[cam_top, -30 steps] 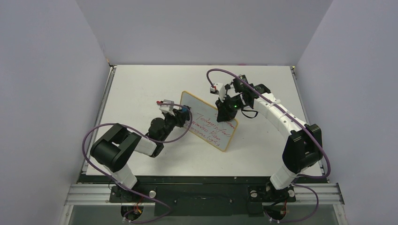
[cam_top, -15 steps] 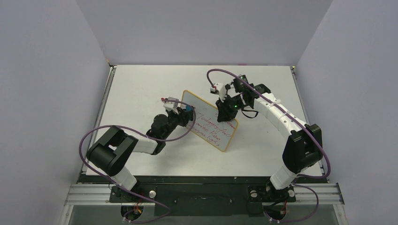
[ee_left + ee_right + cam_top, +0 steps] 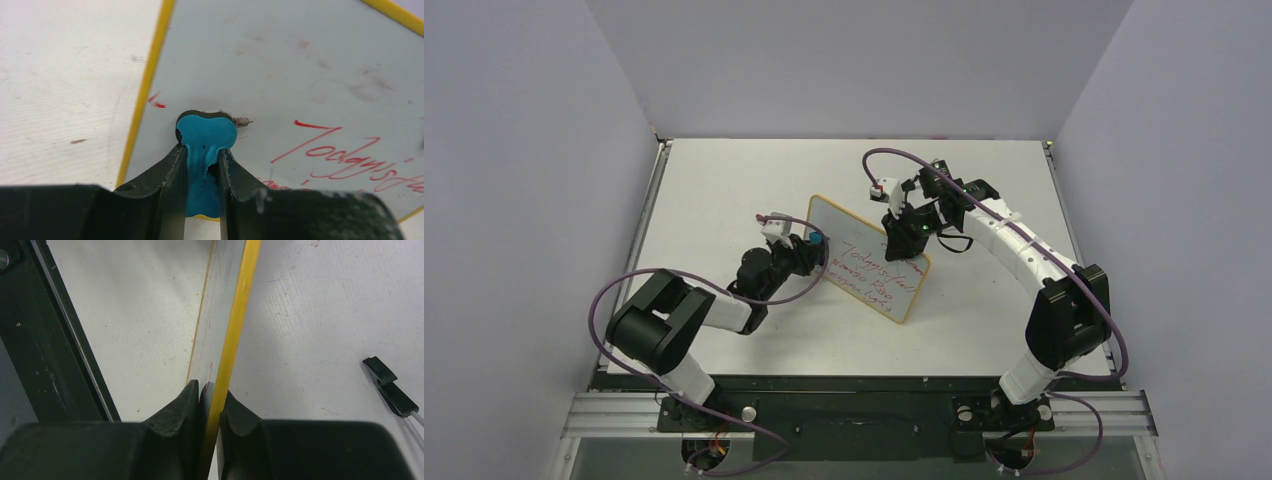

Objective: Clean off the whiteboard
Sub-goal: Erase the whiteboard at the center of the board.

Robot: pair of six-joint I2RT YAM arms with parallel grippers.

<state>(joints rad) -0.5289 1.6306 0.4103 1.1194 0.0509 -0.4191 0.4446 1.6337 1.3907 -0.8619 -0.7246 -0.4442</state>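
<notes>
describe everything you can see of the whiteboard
The small rectangular whiteboard with a thin yellowish frame stands tilted on the white table, near its middle. Red handwritten lines cover its lower part; the part above them looks wiped, with only faint pink smudges. The right gripper is shut on one edge of the frame, seemingly steadying it. The blue-and-black eraser block, pinched in the left gripper, appears pressed against the board's face beside the first written line.

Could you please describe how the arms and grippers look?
The left arm and right arm are black joints with white links, each trailing a purple cable. The left gripper and right gripper have black tapered fingers.
</notes>
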